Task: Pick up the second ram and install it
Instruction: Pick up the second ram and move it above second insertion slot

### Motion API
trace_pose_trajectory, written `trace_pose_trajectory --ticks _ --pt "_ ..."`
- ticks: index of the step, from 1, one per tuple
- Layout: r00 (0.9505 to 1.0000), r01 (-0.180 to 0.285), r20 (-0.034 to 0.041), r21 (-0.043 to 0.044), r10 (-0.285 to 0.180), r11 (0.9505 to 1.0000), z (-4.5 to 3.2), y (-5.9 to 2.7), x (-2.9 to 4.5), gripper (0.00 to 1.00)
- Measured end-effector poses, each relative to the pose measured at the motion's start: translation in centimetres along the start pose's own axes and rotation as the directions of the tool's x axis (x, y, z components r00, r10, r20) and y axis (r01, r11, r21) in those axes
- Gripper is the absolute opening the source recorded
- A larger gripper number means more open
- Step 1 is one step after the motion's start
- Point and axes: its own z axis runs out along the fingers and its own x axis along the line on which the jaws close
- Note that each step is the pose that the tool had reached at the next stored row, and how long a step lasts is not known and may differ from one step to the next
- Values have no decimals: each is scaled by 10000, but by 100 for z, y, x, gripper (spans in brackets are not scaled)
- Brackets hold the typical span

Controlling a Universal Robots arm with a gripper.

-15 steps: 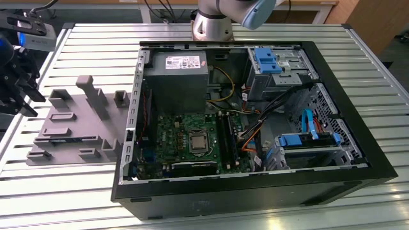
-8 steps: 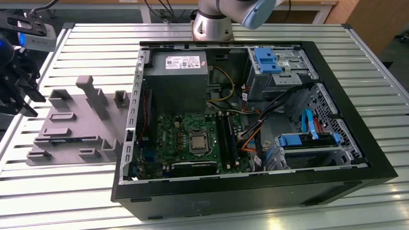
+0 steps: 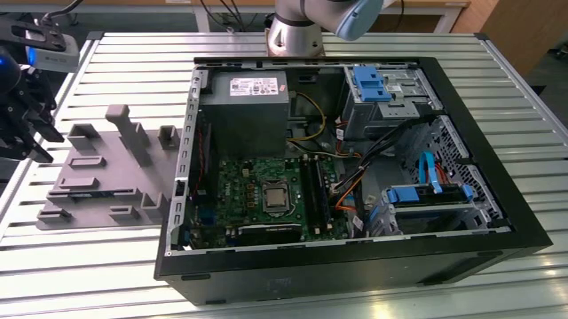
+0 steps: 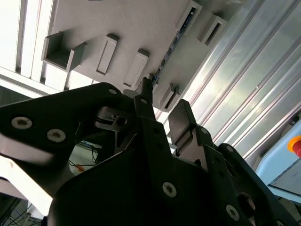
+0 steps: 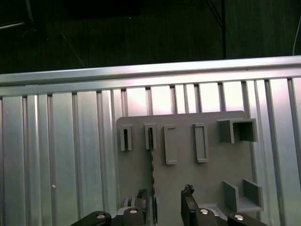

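Across the whole scene, a slatted metal table (image 3: 98,266). On it, toward the exterior view's right, an open computer case (image 3: 355,269), with the green motherboard (image 3: 257,189) and its long black slots (image 3: 315,193) laid bare inside. Just beside the case, on the exterior view's left, a grey fixture plate (image 3: 98,149) studded with blocks and pockets. Over that plate, off toward the exterior view's left edge, the gripper (image 5: 165,200): part open, pinching nothing.

Smallest of all, the second ram (image 5: 152,162): a thin blue-green stick seated on edge in the plate's pockets, toward the plate's near side, well apart from the motherboard. In the first wrist view, seen edge-on and running in between the fingertips (image 5: 188,193), closer to one than the other. Not touched, as far as can be told.

Step in hand, judging from this: the pick-up, at the approach, with nothing grasped and no install begun. Calls for centring the parted jaws over the stick's thin edge, square to its length, before any squeeze. Likely to tip or skid the stick if closed off-centre.
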Motion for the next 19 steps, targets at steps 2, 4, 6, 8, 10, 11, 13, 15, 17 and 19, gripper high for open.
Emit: trace_pose_trajectory --ticks 2,4,6,8,10,11,13,15,17,19 --pt "10000 -1 -3 -3 1 10000 31 -1 3 42" --pt "10000 0 -3 -3 0 10000 67 -3 9 42" --pt "10000 2 -3 -3 -2 10000 104 -7 20 42" --pt "10000 0 -3 -2 0 10000 140 -8 31 42" --pt "10000 0 -2 -2 0 10000 175 -11 42 42" --pt "10000 -1 -2 -3 1 10000 191 -11 47 42" --pt "10000 -2 -4 -5 2 10000 194 -11 48 42" --pt "10000 -1 -4 -5 1 10000 195 -12 48 42" --pt "10000 0 -3 -3 0 10000 196 -12 48 42" --pt "10000 0 -1 -1 0 10000 201 -12 48 42"
